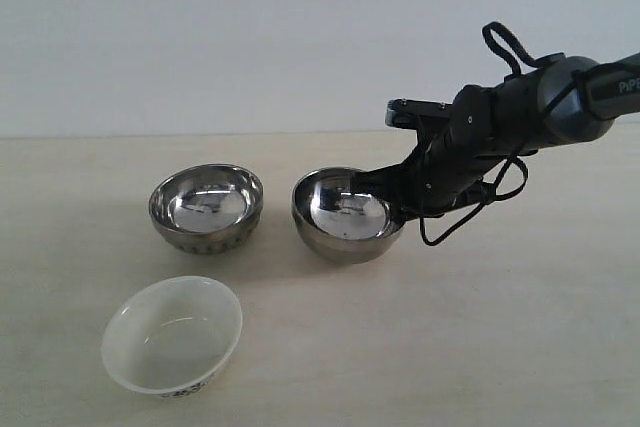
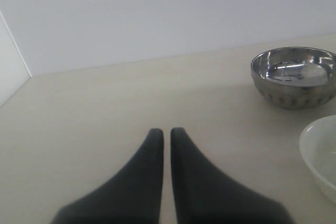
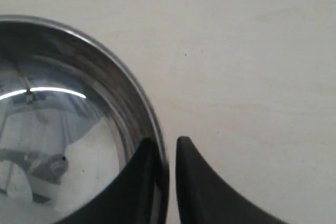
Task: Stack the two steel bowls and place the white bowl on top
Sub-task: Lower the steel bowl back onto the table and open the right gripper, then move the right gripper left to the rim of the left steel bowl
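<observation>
Two steel bowls show in the exterior view. The left steel bowl [image 1: 206, 207] [image 2: 294, 77] stands upright on the table. The right steel bowl [image 1: 345, 217] [image 3: 63, 129] tips toward the camera, and my right gripper [image 1: 395, 197] [image 3: 165, 142] is shut on its rim, one finger inside and one outside. The white bowl [image 1: 172, 335] [image 2: 321, 156] sits upright near the front left, its dark pattern low on the outside. My left gripper [image 2: 167, 131] is shut with nothing in it, well above bare table and apart from the bowls; the exterior view does not show it.
The pale table [image 1: 480, 347] meets a white wall [image 1: 250, 37] behind the bowls. The right arm [image 1: 540, 107] with its looped black cables reaches in from the right edge, above the table.
</observation>
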`<control>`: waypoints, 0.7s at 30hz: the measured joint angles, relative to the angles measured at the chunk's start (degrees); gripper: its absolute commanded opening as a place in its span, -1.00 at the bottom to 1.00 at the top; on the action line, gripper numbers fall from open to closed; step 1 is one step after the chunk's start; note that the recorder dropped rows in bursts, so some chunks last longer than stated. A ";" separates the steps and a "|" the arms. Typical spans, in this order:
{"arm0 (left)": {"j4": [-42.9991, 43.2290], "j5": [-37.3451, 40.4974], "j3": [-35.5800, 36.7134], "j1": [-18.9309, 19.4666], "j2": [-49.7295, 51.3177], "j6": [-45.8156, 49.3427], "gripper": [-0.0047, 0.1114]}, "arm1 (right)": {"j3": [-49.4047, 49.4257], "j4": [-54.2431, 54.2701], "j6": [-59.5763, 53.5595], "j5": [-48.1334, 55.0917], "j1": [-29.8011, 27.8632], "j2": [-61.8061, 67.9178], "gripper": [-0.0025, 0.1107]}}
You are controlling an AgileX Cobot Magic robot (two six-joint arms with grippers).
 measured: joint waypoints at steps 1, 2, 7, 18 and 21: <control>0.00 0.00 0.00 0.00 0.00 0.00 -0.85 | 0.00 0.00 0.00 0.00 0.00 0.00 -0.22; 0.00 0.00 0.00 0.00 0.00 0.00 -0.85 | 0.00 0.00 0.00 0.00 0.00 0.00 -0.08; 0.00 0.00 0.00 0.00 0.00 0.00 -0.85 | 0.00 -0.36 -0.10 0.21 0.00 0.00 -0.09; 0.00 0.00 0.00 0.00 0.00 0.00 -0.85 | 0.00 -2.19 -1.29 6.92 0.00 -9.67 -0.19; 0.00 0.00 0.00 0.00 0.00 0.00 -0.85 | 0.00 -2.19 -1.42 8.59 0.14 -13.11 -0.19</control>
